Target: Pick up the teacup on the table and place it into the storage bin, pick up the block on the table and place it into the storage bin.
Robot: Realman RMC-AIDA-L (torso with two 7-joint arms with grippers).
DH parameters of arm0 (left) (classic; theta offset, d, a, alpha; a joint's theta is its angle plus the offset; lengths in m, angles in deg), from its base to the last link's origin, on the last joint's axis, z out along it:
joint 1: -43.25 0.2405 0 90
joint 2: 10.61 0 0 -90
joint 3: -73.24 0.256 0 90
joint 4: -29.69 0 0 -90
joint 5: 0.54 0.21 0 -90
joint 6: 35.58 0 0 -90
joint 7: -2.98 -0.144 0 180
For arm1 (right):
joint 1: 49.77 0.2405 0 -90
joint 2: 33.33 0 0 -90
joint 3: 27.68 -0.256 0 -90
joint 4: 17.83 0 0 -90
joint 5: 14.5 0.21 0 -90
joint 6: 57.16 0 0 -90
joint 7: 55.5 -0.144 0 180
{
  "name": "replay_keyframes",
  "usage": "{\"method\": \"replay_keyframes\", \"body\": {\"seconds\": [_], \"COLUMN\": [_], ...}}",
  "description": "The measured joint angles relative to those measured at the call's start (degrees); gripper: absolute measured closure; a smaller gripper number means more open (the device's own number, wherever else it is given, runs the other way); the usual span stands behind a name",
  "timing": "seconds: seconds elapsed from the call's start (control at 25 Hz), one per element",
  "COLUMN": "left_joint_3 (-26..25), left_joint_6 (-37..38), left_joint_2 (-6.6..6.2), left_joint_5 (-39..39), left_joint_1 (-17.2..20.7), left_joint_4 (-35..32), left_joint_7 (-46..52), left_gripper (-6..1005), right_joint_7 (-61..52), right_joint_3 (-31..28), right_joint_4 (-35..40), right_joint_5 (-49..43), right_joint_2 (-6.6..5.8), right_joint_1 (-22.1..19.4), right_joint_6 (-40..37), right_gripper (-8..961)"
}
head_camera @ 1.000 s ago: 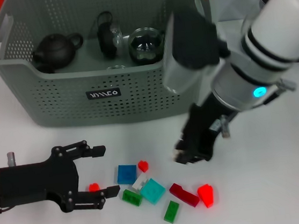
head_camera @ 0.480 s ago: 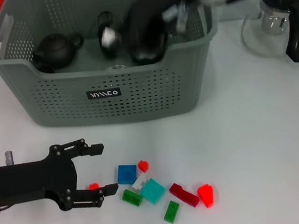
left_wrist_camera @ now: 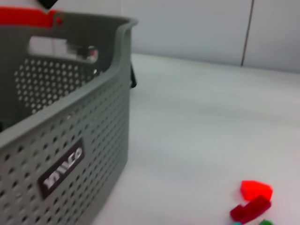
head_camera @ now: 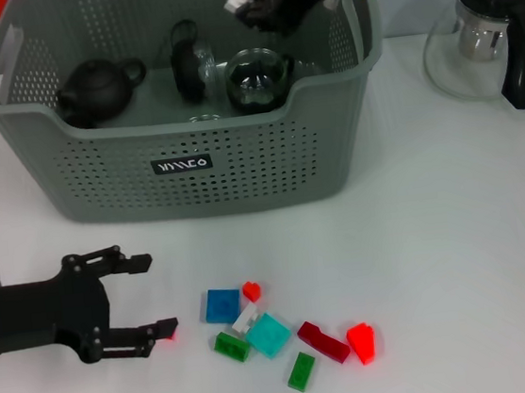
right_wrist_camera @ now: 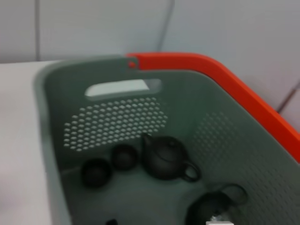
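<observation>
Head view: my right end effector [head_camera: 250, 6] is hanging over the far side of the storage bin [head_camera: 193, 171], pinching a small white block [head_camera: 236, 0]. Below it inside the bin, I am seeing a dark teapot [head_camera: 99, 90] and a glass pot [head_camera: 256, 79]. My left end effector [head_camera: 143, 310] is hovering low over the worktop [head_camera: 459, 259], fingers spread wide, a small red block [head_camera: 172, 330] beneath its near fingertip and the loose blocks [head_camera: 269, 333] just beyond.
</observation>
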Motion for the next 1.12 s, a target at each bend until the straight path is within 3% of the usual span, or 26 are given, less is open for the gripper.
{"method": "replay_keyframes", "body": {"seconds": [0.44,0.48,0.52,0.8,1.12], "left_joint_3": [-1.22,-1.22,-1.23,-1.24,-1.23], "left_joint_6": [-0.19,-0.19,-0.15,0.15,0.32], "left_joint_2": [-0.17,-0.17,-0.17,-0.17,-0.17], "left_joint_5": [0.72,0.72,0.73,1.64,2.12], "left_joint_1": [0.21,0.22,0.25,0.29,0.08], "left_joint_4": [-0.09,-0.11,-0.13,-0.16,0.01], "left_joint_7": [0.07,0.06,0.05,0.0,0.04], "left_gripper": [121,121,121,122,122], "right_joint_7": [-1.42,-1.33,-0.98,3.31,1.03], "right_joint_3": [-0.48,-0.51,-0.48,-0.4,4.03], "right_joint_4": [0.07,0.98,2.18,11.8,14.98], "right_joint_5": [-1.02,-0.62,0.34,8.45,5.77], "right_joint_2": [-0.07,-0.06,-0.05,-0.14,-0.12], "right_joint_1": [-0.42,-0.63,-1.0,-5.4,-9.52], "right_joint_6": [1.04,0.15,-1.6,-17.73,-31.79], "right_gripper": [547,418,289,150,21]}}
